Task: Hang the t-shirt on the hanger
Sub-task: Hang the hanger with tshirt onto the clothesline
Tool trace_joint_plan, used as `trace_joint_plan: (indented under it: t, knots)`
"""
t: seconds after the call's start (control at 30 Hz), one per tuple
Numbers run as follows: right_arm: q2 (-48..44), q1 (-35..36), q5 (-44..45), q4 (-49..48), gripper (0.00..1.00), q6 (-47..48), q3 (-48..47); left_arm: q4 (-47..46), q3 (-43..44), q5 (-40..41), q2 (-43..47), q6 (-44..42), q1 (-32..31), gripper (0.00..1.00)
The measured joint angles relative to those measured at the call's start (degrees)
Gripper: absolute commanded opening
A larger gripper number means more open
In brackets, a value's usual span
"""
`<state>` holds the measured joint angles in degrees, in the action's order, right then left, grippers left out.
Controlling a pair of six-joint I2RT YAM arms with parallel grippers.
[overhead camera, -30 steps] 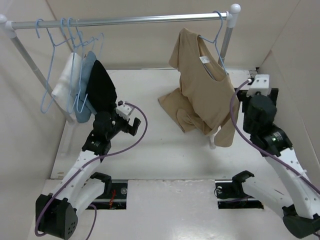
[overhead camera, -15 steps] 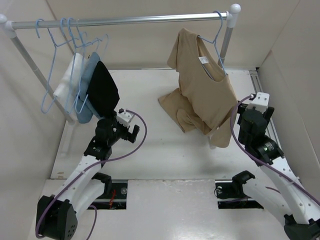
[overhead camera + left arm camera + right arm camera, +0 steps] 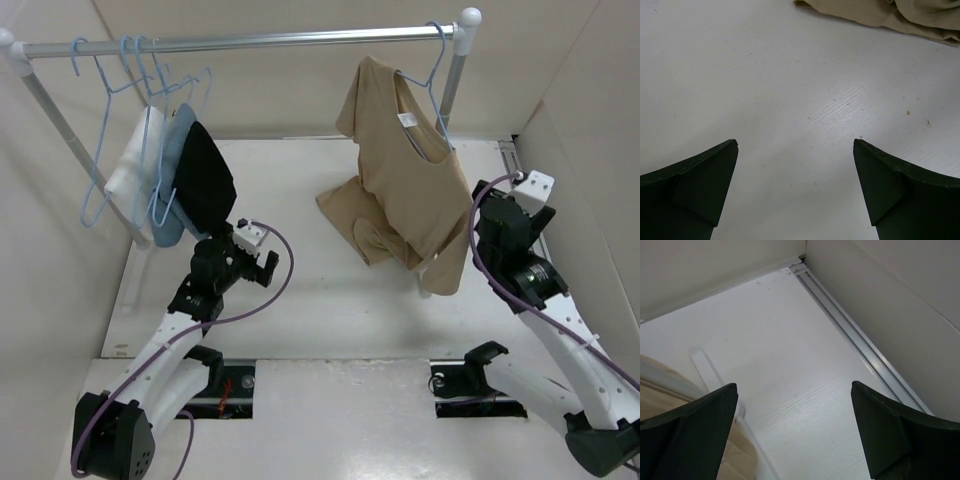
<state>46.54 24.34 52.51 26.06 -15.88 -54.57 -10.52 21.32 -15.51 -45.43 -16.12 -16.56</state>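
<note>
Under the left half of the rail (image 3: 270, 41), the left gripper (image 3: 266, 260) had drawn back slightly from the black garment (image 3: 205, 180), jaws wide and empty. At the rail's right end the t-shirt (image 3: 405, 190) stayed draped on the hanger (image 3: 438, 68). Below that end the right gripper (image 3: 538, 215), equally wide and empty, had backed off, so the task looked done.

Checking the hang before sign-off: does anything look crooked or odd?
Yes. The t-shirt hangs lopsided on the hanger at the right end of the rail: fabric bunches toward one side, and its lower part slumps in folds on the table.
</note>
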Motion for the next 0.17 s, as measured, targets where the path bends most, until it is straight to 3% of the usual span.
trace_joint_plan:
  t: [0.17]
  knots:
    - [1.0, 0.0, 0.2, 1.9, 1.0, -1.0, -0.7, 0.0, 0.0, 0.1, 0.0, 0.0, 0.0, 1.0]
